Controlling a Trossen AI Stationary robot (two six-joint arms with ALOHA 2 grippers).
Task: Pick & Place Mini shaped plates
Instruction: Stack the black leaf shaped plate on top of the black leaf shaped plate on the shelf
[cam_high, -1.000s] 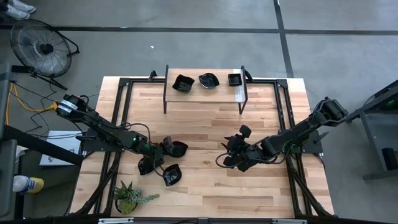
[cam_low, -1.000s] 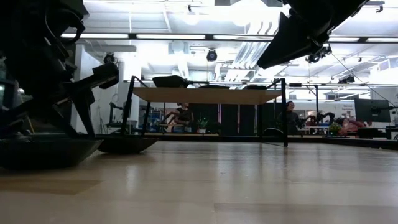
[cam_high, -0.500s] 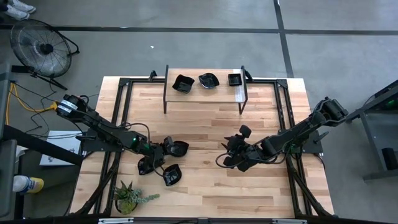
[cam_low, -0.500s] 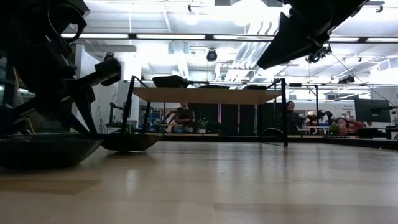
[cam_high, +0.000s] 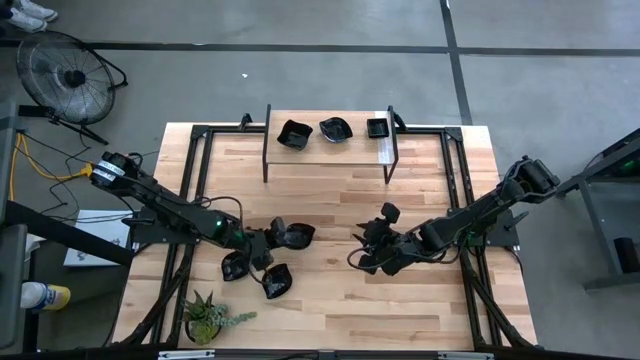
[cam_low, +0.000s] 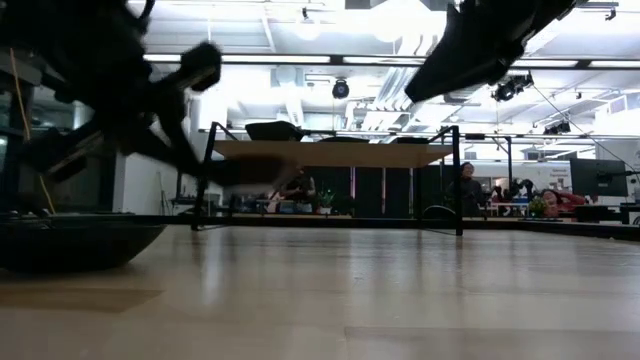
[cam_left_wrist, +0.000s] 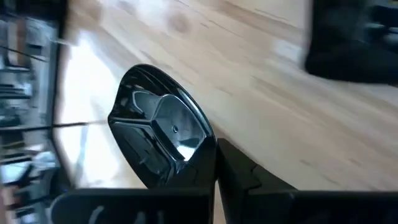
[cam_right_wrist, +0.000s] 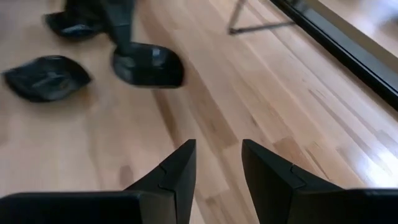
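Several mini shaped plates, small and glossy black, are in view. My left gripper (cam_high: 270, 243) is shut on one plate (cam_high: 298, 234), held above the table left of centre; the left wrist view shows it close up (cam_left_wrist: 160, 134). Two more plates (cam_high: 236, 265) (cam_high: 277, 281) rest on their bases on the wood beside it. Three plates (cam_high: 294, 134) (cam_high: 336, 129) (cam_high: 377, 127) sit on the raised shelf (cam_high: 325, 150) at the far side. My right gripper (cam_right_wrist: 217, 163) hovers open right of centre, nothing between its fingers. My left gripper pinches the plate by the rim edge nearest the wrist (cam_left_wrist: 198, 167). Both fingers show, one on each side of that rim. The fingers slant down from the table's left. The plate is lifted clear of the table (cam_low: 252, 172) and tilted.
A green potted plant (cam_high: 210, 318) stands near the front left corner. The shelf's thin metal legs (cam_high: 392, 165) stand on the far part of the table. Bare wood lies between the two grippers and toward the front edge. People sit in the room beyond.
My left gripper has risen and moved a little toward the table's right with the plate. The plate lay on the wood a second ago and now hangs clear, tilted. The two plates beside it have stayed put.
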